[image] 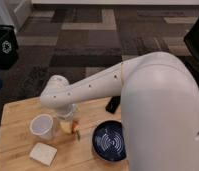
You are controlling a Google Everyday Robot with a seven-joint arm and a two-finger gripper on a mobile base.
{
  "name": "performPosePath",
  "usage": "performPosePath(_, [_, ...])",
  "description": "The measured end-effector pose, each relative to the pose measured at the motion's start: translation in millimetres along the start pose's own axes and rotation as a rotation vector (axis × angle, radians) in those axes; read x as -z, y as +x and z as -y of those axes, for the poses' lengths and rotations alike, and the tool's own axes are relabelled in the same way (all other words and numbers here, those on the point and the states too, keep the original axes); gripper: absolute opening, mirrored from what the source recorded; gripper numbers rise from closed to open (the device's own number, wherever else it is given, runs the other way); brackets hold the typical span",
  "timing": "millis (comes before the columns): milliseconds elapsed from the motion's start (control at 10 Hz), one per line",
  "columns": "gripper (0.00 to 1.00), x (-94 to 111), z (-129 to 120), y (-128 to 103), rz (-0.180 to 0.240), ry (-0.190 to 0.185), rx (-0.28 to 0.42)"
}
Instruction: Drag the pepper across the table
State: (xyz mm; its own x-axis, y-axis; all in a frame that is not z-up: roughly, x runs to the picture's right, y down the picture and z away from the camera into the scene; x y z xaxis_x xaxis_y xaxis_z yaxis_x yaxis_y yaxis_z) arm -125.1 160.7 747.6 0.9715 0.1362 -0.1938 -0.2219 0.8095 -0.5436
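The small orange-red pepper [69, 127] lies on the light wooden table [15, 117], just right of the white cup [43, 126], with its yellowish-green stem end [77, 134] pointing toward the front. My gripper [67, 119] hangs down from the white arm's wrist [57, 95] directly over the pepper's far end, still well above it. The gripper's tips are hard to make out.
A dark blue bowl [110, 141] sits right of the pepper. A black phone [113, 104] lies behind it, partly under the arm. A white square pad [43, 153] lies at the front left. A black bin [4, 45] stands on the carpet beyond the table.
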Motion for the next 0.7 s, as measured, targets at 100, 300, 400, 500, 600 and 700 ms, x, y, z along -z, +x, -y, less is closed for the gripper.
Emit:
performPosePath(100, [0.65,-11,4,6,0.001,-0.001,0.015])
performPosePath(300, [0.65,-24,7,11,0.002,-0.007,0.035])
performPosePath(400, [0.65,-29,7,12,0.004,-0.011,0.044])
performPosePath(500, [0.65,-36,7,13,0.004,-0.017,0.057])
performPosePath(600, [0.65,-39,8,12,0.004,-0.017,0.067])
performPosePath(700, [0.65,-39,10,11,0.007,-0.018,0.073])
